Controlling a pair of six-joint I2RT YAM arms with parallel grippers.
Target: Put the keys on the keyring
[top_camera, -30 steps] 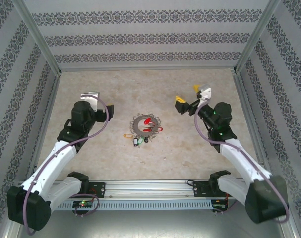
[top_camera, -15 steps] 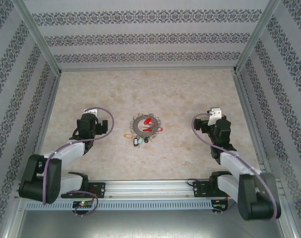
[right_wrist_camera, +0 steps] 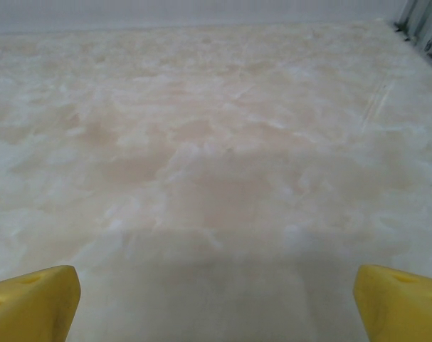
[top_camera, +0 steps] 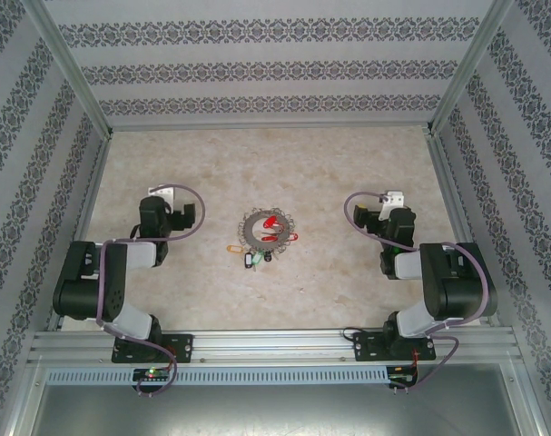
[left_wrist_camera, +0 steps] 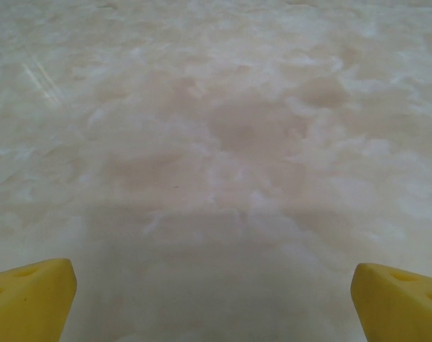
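The left arm [top_camera: 93,282] has folded right back over the last second. It was held higher above the left side of the table [top_camera: 348,163]; now its elbow is tucked in above its base and the wrist sits low at the left side. The left gripper [left_wrist_camera: 216,306] is wide apart and empty, with its yellow fingers [left_wrist_camera: 30,299] at the two bottom corners of the wrist view and bare marbled tabletop between them.

In the middle, the keyring [top_camera: 269,229] lies flat where it lay a second ago, well apart from both arms. The keys [top_camera: 255,258] are bunched at it: the red tags lie across the ring, and the yellow, green and dark ones fan out just off its near edge. From above I cannot tell whether each one is actually threaded on.

The right arm [top_camera: 452,282] has folded back too, its upper link doubled back over its base and the wrist near the right side. The right gripper [right_wrist_camera: 216,306] is spread wide as well, holding nothing and pointing across empty table.

With both arms drawn home and nothing in either gripper, I take it that no work is being done on the ring at this moment.
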